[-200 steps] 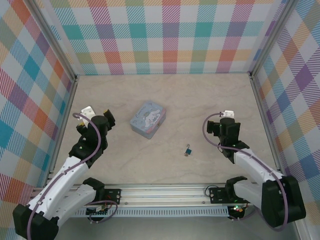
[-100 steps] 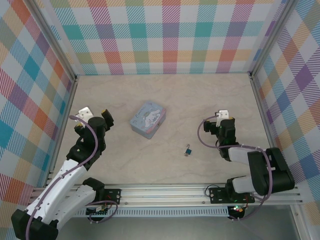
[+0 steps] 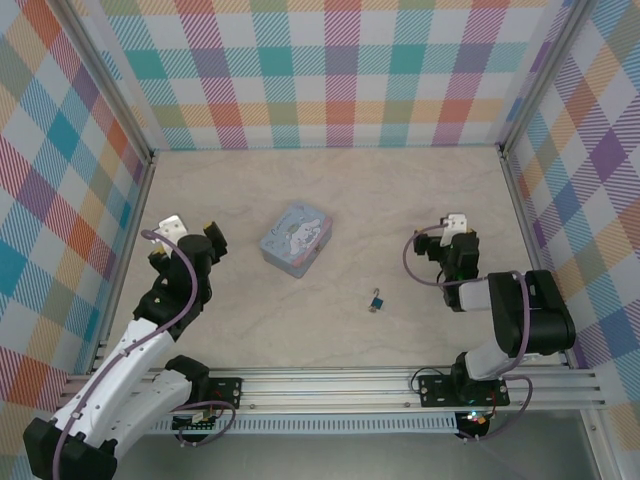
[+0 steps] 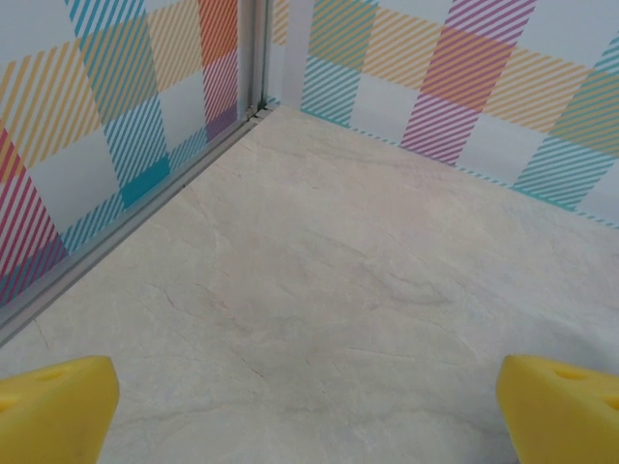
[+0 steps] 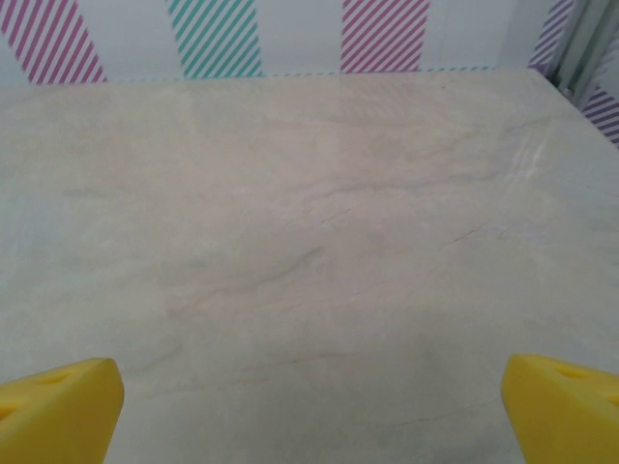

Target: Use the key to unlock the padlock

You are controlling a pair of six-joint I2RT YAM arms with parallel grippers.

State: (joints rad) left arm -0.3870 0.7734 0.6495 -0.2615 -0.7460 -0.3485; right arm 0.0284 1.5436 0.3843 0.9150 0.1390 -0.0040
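Top external view, padlock (image 3: 376, 300) near cartoon-printed tin (image 3: 296, 238), its print unreadable, left gripper (image 3: 192, 228) and right gripper (image 3: 438, 235) both wide, empty.

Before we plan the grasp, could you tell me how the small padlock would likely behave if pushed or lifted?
The padlock is tiny and lies on the smooth table, so a nudge would probably slide or spin it. It looks like metal, so it is likely stiff and slippery to pinch.
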